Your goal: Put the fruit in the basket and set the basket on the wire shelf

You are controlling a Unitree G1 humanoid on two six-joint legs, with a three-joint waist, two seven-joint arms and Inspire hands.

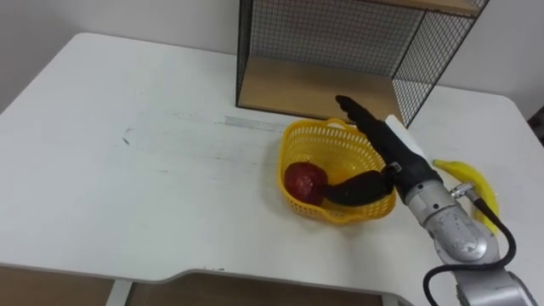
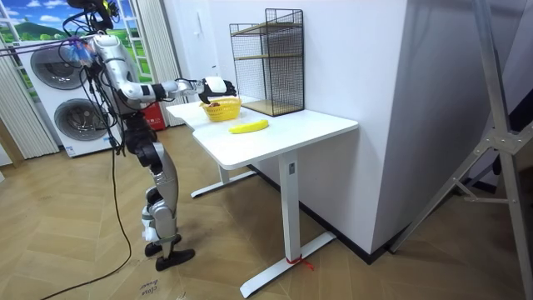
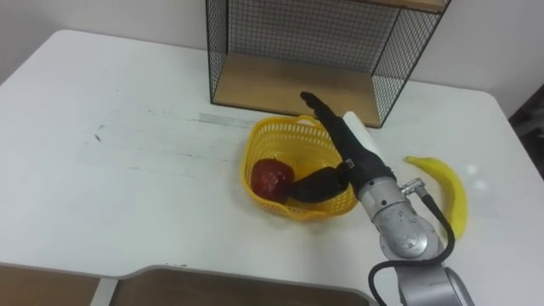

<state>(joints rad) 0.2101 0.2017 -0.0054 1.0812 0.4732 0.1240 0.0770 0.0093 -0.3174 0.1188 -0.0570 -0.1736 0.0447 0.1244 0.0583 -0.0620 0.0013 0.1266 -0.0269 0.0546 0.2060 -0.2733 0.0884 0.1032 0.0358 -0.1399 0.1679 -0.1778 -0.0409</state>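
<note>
right hand (image 1: 384,146) over basket (image 1: 347,212), red fruit (image 1: 303,180) inside

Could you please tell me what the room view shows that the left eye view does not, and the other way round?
Room view's own: the robot standing at the end of the white table, two washing machines behind it, and the wood floor.

Left eye view's own: the red fruit lying inside the yellow basket, with the right robot hand reaching its thumb down near the fruit and its fingers straight above the rim.

Shared: table, basket, the hand at it, the banana lying on the table outside the basket, and the wire shelf.
</note>
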